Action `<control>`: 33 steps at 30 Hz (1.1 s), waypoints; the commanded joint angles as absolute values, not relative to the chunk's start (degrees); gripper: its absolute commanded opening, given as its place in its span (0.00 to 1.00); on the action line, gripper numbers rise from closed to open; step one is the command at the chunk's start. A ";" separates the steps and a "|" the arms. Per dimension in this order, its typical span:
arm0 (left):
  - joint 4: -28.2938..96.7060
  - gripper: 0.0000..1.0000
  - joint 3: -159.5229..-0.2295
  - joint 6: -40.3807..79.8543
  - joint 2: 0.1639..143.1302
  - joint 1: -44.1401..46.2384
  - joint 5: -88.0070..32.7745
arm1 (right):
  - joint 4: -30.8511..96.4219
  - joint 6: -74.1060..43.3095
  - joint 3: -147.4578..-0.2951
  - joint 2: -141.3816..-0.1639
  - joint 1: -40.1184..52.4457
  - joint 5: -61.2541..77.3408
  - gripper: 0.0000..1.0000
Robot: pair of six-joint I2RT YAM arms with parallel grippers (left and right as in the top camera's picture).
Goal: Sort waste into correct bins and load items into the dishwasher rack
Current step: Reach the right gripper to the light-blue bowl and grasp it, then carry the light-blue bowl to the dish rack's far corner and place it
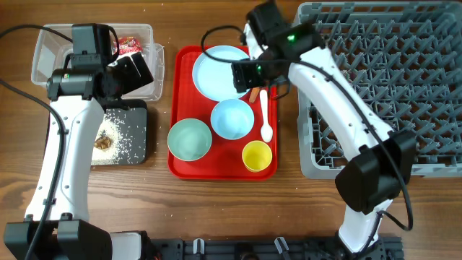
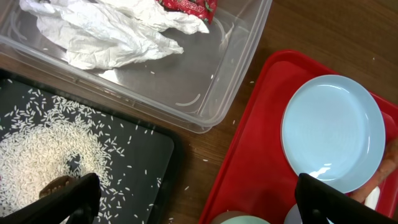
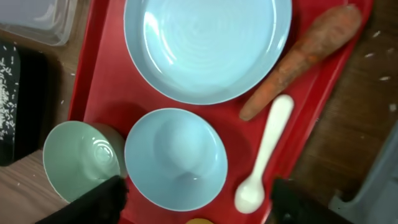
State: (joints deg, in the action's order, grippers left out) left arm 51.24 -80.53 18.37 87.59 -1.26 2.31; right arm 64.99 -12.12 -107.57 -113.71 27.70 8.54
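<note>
My left gripper (image 2: 199, 205) is open and empty above where the black tray (image 2: 143, 155) meets the clear tub. The clear tub (image 2: 205, 99) holds the white napkin (image 2: 106, 34) and red wrapper (image 2: 189, 6). Rice (image 2: 43, 149) and a brown scrap (image 2: 56, 183) lie on the black tray. My right gripper (image 3: 199, 202) is open and empty over the light blue bowl (image 3: 175, 158). On the red tray lie the plate (image 3: 205, 43), carrot (image 3: 301, 59), white spoon (image 3: 264, 155), green bowl (image 3: 78, 158) and yellow cup (image 1: 256, 155).
The grey dishwasher rack (image 1: 390, 87) fills the right side of the table, right of the red tray (image 1: 180, 108). The clear tub (image 1: 43, 54) and black tray (image 1: 126, 137) stand at the left. Loose rice grains lie on the wood between the trays.
</note>
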 commanded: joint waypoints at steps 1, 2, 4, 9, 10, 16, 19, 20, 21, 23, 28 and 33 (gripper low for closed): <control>50.81 1.00 -80.79 18.96 88.20 -1.50 2.85 | 62.65 -11.99 -101.03 -116.07 28.08 8.47 0.67; 50.78 1.00 -80.79 18.96 88.20 -1.50 2.85 | 60.93 -11.99 -98.87 -116.07 28.05 8.49 0.66; 50.63 1.00 -80.79 18.96 88.20 -1.52 2.87 | 56.01 -11.97 -93.51 -116.07 28.08 8.54 0.63; 50.06 1.00 -80.79 21.50 88.20 -1.50 2.85 | 43.57 -7.44 -82.35 -116.07 28.05 8.71 0.46; 50.06 1.00 -80.79 21.50 88.20 -1.50 2.85 | 42.83 -7.22 -81.95 -116.07 28.05 8.75 0.43; 50.02 1.00 -80.79 21.50 88.20 -1.50 2.87 | 40.12 -7.35 -80.86 -116.71 28.05 7.99 0.04; 50.02 1.00 -80.79 21.47 88.20 -1.52 2.87 | 40.66 -7.73 -84.16 -115.61 27.22 6.96 0.04; 50.02 1.00 -80.79 21.47 88.20 -1.50 2.87 | 42.13 -7.68 -87.15 -114.67 26.28 6.55 0.04; 50.02 1.00 -80.79 21.47 88.20 -1.50 2.87 | 43.79 -7.68 -90.21 -113.54 25.32 5.30 0.04; 50.02 1.00 -80.79 21.47 88.20 -1.52 2.87 | 48.36 -7.49 -97.58 -110.26 22.83 -0.82 0.04; 50.02 1.00 -80.79 21.47 88.20 -1.50 2.87 | 47.27 -7.25 -104.75 -102.87 15.55 -32.25 0.04; 50.02 1.00 -80.79 21.47 88.20 -1.52 2.87 | 35.70 14.83 -103.57 -108.44 10.61 -47.68 0.04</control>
